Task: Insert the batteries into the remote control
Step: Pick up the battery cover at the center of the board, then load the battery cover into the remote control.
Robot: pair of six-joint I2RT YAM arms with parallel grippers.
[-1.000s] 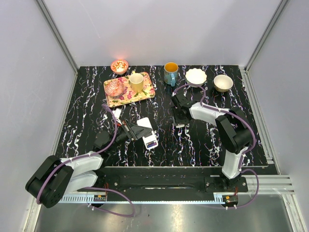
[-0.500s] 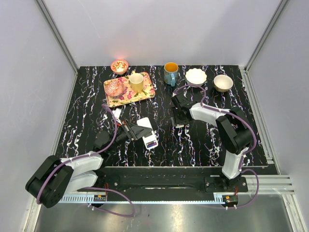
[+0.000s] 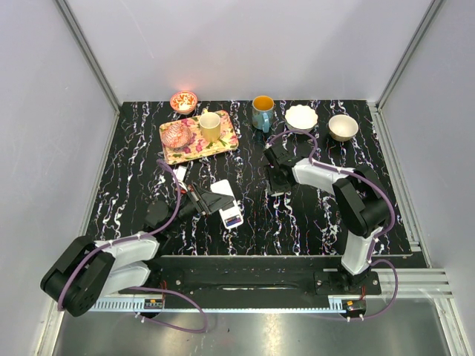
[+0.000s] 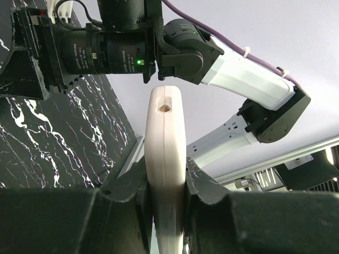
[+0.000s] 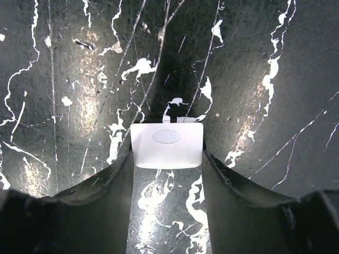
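Observation:
My left gripper (image 3: pixel 202 202) is shut on the white remote control (image 3: pixel 225 202) and holds it just above the table, left of centre. A dark recess with something purplish in it (image 3: pixel 233 220) shows at the remote's near end; I cannot make out single batteries. In the left wrist view the remote (image 4: pixel 165 143) stands edge-on between the jaws of the left gripper (image 4: pixel 165 182). My right gripper (image 3: pixel 275 184) points down at the table centre. In the right wrist view the right gripper (image 5: pixel 167 159) is shut on the small white square cover (image 5: pixel 167 145) by its side edges.
A flowered tray (image 3: pixel 223 141) with a yellow cup (image 3: pixel 210 126) and a pink glass bowl (image 3: pixel 177 135) stands at the back left. A small bowl of red and pale pieces (image 3: pixel 183 101), a blue mug (image 3: pixel 262 111) and two white bowls (image 3: pixel 301 116) (image 3: pixel 343 127) line the back.
My right gripper has shifted very slightly to the right with the cover. The left gripper and the remote have not moved.

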